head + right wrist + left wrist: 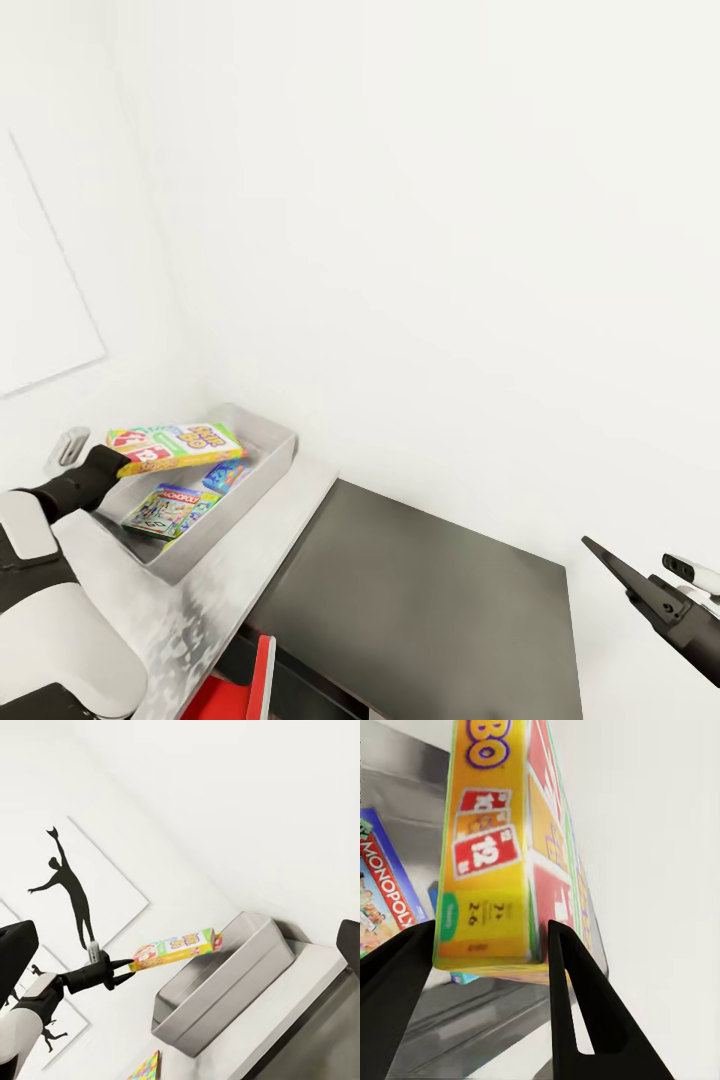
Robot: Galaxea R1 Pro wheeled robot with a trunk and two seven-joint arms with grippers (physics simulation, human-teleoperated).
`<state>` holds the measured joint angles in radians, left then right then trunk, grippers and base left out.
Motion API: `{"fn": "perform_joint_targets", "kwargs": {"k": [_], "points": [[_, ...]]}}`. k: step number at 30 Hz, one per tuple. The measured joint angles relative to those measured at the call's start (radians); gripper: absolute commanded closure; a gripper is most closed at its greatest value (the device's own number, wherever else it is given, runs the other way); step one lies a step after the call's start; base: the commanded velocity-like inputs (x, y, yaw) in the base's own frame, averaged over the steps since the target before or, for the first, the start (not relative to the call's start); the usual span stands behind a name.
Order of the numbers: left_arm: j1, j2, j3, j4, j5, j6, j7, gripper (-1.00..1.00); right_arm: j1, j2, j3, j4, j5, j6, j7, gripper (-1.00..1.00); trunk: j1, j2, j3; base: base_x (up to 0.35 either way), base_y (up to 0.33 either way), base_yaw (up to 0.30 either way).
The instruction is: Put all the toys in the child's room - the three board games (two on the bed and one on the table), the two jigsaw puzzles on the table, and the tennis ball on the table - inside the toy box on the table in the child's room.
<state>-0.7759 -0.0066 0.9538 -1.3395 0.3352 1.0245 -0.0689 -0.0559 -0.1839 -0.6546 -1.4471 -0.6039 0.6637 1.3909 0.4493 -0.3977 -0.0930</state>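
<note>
My left gripper (122, 466) is shut on the short end of a board game (178, 446), a yellow box with red and green print. It holds the box level over the near part of the toy box (268, 440), a light grey bin on the table (290, 520). Up close, the fingers (574, 997) clamp the box's edge (487, 870). A Monopoly game (170, 510) and a blue box (228, 475) lie inside the bin. A corner of a multicolour jigsaw puzzle (148, 1068) shows beside the bin. My right gripper (625, 572) hangs open far to the right, its fingertips (349, 943) wide apart.
The desk's dark grey corner section (430, 610) lies between the bin and my right arm. White walls close in behind and left of the bin, with a black silhouette print (71, 889). A red object (255, 685) sits below the desk's front edge.
</note>
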Motion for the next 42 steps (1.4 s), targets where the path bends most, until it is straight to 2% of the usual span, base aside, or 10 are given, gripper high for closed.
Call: {"fn": "perform_joint_targets", "kwargs": {"k": [2, 10, 23, 35, 36, 42], "points": [[0.000, -0.005, 0.002, 0.001, 0.018, 0.000, 0.031, 1.00, 0.000, -0.001, 0.001, 0.000, -0.002, 0.000, 0.000, -1.00, 0.000, 0.000, 0.000, 0.000, 0.000, 0.000], [0.000, -0.010, 0.004, 0.024, 0.034, -0.023, 0.087, 1.00, 0.000, -0.002, 0.001, 0.000, -0.006, 0.000, 0.001, -1.00, 0.000, 0.000, 0.000, 0.000, 0.000, 0.000], [0.000, -0.010, 0.004, 0.071, 0.034, -0.069, 0.095, 1.00, 0.000, -0.002, 0.001, 0.000, -0.009, 0.000, 0.003, -1.00, 0.000, 0.000, 0.000, 0.000, 0.000, 0.000], [0.000, -0.009, 0.005, 0.076, 0.035, -0.090, 0.095, 1.00, 0.000, -0.002, 0.002, -0.001, -0.010, 0.000, 0.003, -1.00, 0.000, 0.000, 0.000, 0.000, 0.000, 0.000], [0.000, -0.009, 0.005, 0.076, 0.035, -0.094, 0.095, -1.00, 0.000, -0.002, 0.002, 0.000, -0.010, 0.000, 0.003, -1.00, 0.000, 0.000, 0.000, 0.000, 0.000, 0.000], [0.000, -0.009, 0.005, 0.077, 0.036, -0.101, 0.095, -1.00, 0.000, -0.002, 0.001, 0.000, -0.010, 0.000, 0.003, -1.00, 0.000, 0.000, 0.000, 0.000, 0.000, 0.000]]}}
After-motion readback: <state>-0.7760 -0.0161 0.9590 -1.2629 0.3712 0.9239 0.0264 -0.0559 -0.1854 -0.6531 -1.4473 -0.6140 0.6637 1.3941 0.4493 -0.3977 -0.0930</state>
